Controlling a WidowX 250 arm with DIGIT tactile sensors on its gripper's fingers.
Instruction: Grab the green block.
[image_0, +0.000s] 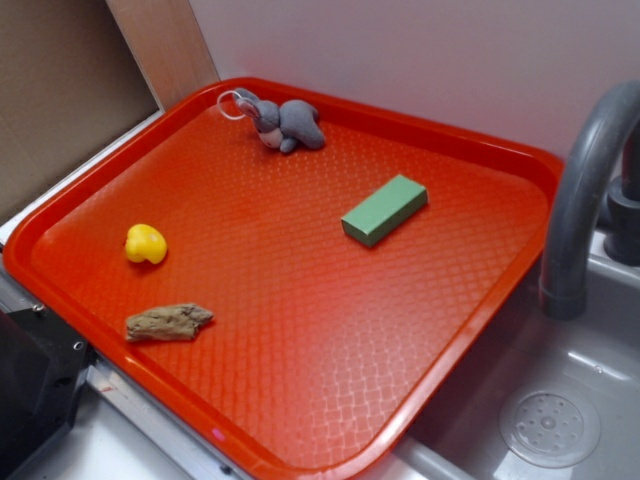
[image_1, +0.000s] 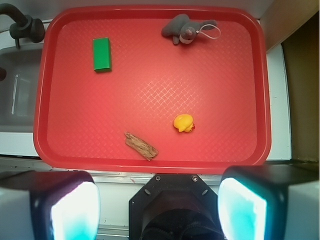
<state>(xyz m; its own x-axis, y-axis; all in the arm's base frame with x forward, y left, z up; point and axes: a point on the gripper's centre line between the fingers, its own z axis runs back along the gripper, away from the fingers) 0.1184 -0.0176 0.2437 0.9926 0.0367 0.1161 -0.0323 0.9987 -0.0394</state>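
Observation:
The green block (image_0: 384, 209) lies flat on the red tray (image_0: 300, 400), right of the middle; in the wrist view it (image_1: 102, 54) is at the tray's far left. My gripper (image_1: 159, 210) is high above the tray's near edge, far from the block. Its jaws stand wide apart with nothing between them; the pale pads (image_1: 75, 212) show at the bottom of the wrist view. The gripper does not show in the exterior view.
On the tray lie a grey plush toy (image_0: 285, 123) at the back, a yellow rubber duck (image_0: 145, 243) at the left and a brown bark-like piece (image_0: 167, 322) near the front. A grey tap (image_0: 580, 190) and a sink with a drain (image_0: 549, 425) stand right of the tray.

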